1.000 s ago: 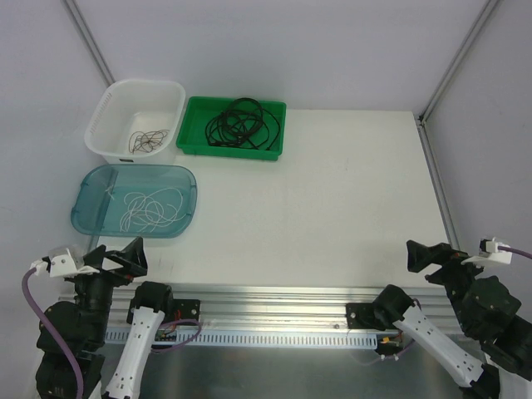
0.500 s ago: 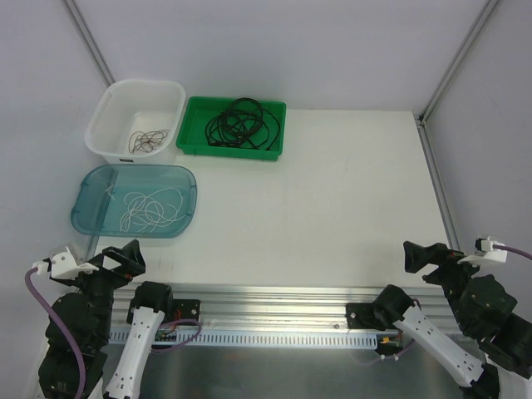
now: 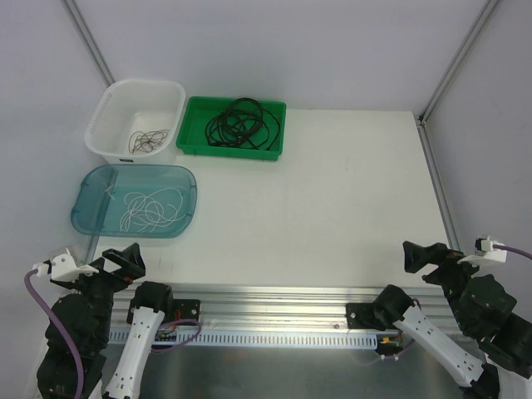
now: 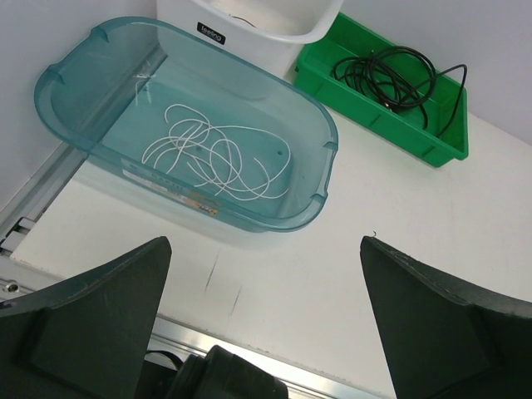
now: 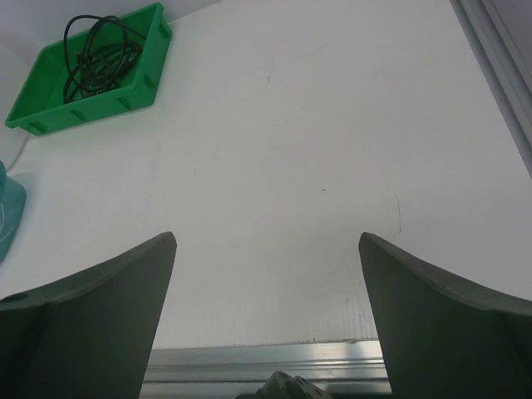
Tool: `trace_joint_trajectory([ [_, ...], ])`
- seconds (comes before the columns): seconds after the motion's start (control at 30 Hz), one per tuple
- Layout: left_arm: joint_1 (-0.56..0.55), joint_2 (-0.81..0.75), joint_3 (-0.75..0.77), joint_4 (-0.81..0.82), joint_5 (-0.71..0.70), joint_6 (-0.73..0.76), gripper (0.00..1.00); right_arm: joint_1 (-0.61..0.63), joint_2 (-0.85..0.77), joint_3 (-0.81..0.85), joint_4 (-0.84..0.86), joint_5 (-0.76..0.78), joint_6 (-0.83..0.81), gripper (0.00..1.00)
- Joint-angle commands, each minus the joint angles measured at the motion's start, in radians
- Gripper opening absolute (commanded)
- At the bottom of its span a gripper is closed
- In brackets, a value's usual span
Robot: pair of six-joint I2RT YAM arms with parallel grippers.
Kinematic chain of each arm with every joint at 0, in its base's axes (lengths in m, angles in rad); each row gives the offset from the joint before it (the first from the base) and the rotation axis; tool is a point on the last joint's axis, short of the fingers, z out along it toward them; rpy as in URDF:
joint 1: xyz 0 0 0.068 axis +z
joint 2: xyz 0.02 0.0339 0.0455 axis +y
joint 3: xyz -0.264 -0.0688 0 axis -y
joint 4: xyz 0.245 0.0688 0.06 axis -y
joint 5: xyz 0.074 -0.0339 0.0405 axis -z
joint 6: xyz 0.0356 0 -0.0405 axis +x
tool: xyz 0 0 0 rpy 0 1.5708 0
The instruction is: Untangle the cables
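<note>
Left tool (image 3: 116,259) and right tool (image 3: 434,258) are hanging apart, empty, at the bottom corners. Black cables (image 3: 241,123), white cable (image 3: 152,208) and brownish wire (image 3: 148,140) are lying separated upper left; any careless grab risks re-knotting loops.

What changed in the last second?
The left claw eased back slightly toward the near edge; the right claw barely shifted. Both stayed open and empty. The black cables in the green tray, white cable in the blue tub and thin wire in the white basket did not move.
</note>
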Motion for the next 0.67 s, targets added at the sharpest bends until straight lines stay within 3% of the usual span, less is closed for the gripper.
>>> trace_joint_trajectory([
  [0.0,-0.004,-0.167,0.02,-0.006,-0.008,-0.022,0.99,0.008,-0.129,0.002,0.01,0.0,0.01,0.97],
  [0.63,-0.006,-0.167,0.018,-0.008,-0.015,-0.026,0.99,0.006,-0.121,0.002,0.008,0.001,0.007,0.97],
])
